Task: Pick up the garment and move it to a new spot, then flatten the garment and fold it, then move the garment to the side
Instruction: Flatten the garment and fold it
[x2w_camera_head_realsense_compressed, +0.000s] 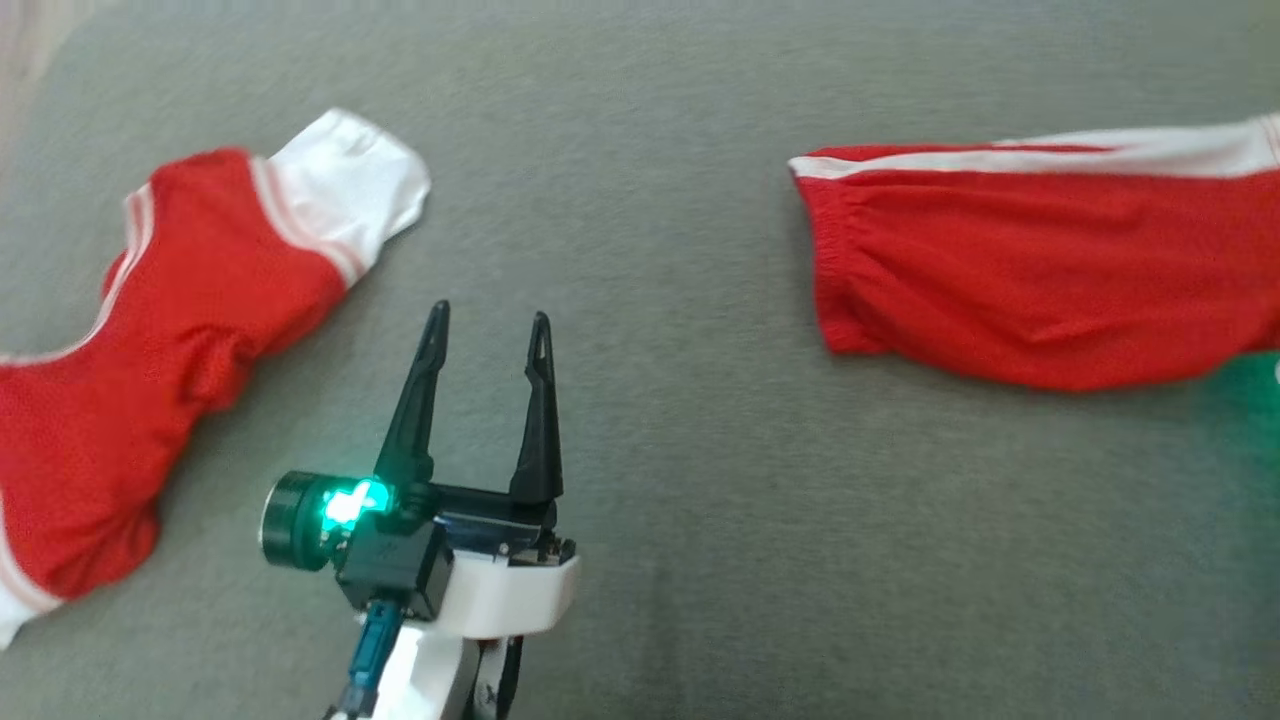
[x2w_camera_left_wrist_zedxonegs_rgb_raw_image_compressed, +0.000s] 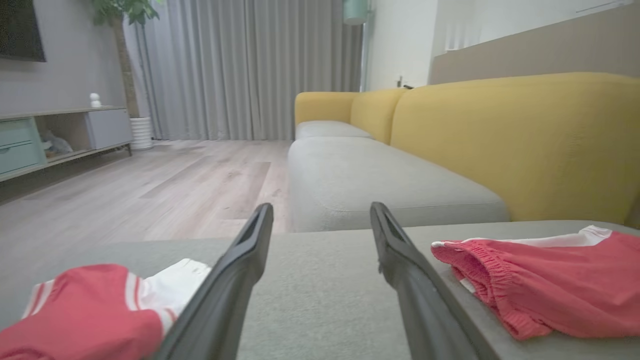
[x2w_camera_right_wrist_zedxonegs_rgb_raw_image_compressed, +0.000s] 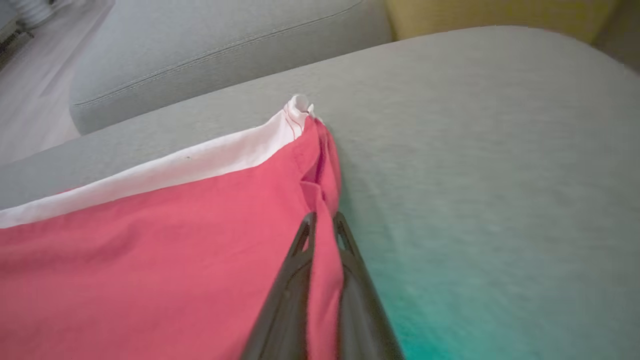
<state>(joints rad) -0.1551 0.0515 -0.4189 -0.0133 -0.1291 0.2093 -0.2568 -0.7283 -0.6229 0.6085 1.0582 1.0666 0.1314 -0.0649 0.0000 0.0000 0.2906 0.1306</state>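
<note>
Right claw (x2w_camera_right_wrist_zedxonegs_rgb_raw_image_compressed: 324, 220) is clenched on a red fold of the shorts (x2w_camera_head_realsense_compressed: 1040, 270); left claw (x2w_camera_head_realsense_compressed: 489, 312) hangs released & empty btwn them & the shirt (x2w_camera_head_realsense_compressed: 200, 300). We see shorts lying long axis left-right on the cushion (x2w_camera_head_realsense_compressed: 650, 130), waistband (x2w_camera_head_realsense_compressed: 828, 260) toward left claw; right arm's nearer, we judge

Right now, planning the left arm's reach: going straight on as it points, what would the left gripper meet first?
Probably nothing near: the left gripper points over bare grey cushion, between the red top and the red shorts. Its height is unclear.
</note>
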